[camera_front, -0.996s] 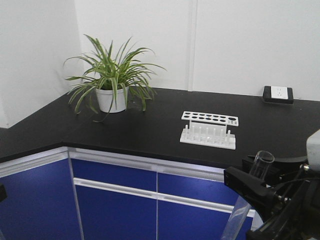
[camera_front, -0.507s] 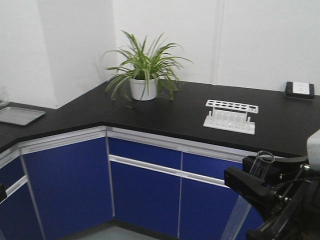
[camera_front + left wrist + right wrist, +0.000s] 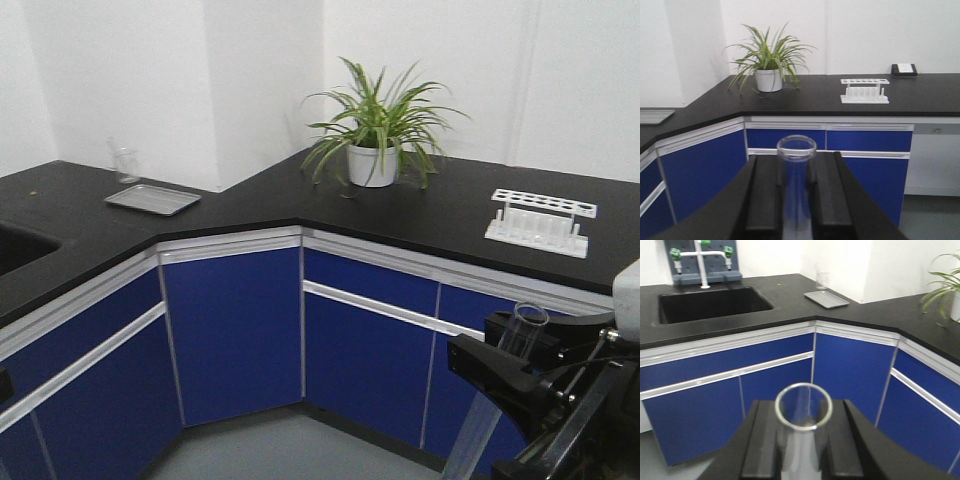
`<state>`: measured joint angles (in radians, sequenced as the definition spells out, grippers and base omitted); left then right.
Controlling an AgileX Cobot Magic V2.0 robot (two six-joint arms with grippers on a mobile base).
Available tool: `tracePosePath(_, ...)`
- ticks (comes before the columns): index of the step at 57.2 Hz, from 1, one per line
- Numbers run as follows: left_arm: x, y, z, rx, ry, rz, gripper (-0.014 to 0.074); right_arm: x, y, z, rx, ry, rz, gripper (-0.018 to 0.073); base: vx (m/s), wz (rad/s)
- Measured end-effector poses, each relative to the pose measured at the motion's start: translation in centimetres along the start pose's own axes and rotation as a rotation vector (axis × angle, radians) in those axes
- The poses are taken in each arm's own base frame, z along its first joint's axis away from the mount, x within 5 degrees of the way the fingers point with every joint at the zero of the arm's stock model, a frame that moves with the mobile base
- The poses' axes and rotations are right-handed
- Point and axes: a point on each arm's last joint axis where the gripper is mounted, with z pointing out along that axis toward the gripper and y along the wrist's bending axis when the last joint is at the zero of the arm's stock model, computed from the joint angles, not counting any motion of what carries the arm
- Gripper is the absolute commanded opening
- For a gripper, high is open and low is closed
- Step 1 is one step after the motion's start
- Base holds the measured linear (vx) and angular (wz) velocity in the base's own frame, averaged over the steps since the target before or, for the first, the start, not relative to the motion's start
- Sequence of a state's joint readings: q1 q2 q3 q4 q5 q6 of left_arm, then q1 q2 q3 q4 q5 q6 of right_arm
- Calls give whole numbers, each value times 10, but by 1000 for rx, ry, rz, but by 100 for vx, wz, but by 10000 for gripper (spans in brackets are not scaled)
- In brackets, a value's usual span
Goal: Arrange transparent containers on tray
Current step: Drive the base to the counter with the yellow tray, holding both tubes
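Three transparent containers show: two slender clear glass tubes and a small clear glass on the counter. My left gripper (image 3: 796, 166) is shut on one tube (image 3: 796, 192), its round rim sticking out past the black fingertips. The right gripper (image 3: 803, 409) is shut on the other tube (image 3: 801, 452), rim forward. In the front view the right gripper (image 3: 500, 365) sits at the lower right with its tube (image 3: 522, 332) slanting down to the left, in front of the blue cabinets. The left gripper just shows at the left edge of that view. The tray is on the counter at the upper left.
A black L-shaped counter (image 3: 260, 205) over blue cabinets (image 3: 235, 330) carries a white rack with holes (image 3: 540, 222), a potted plant (image 3: 375, 140), a shallow grey metal tray (image 3: 152, 199) and a small clear glass (image 3: 124, 163). A sink (image 3: 710, 302) with taps lies further left. Grey floor lies below.
The front view has swung left: the plant and rack slid to the right of the picture, and the metal tray, glass and counter corner came in. The right gripper and its tube hold the same spot.
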<state>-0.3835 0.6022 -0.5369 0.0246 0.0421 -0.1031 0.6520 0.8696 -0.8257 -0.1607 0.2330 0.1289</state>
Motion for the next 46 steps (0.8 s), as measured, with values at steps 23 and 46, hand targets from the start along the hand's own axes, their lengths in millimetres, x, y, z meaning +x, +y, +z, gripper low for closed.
tracePosePath(23, 0, 0, 0, 0, 0, 0, 201, 0, 0, 0, 0, 0, 0, -8, -14, 32)
tracePosePath(46, 0, 0, 0, 0, 0, 0, 201, 0, 0, 0, 0, 0, 0, -8, -1, 31)
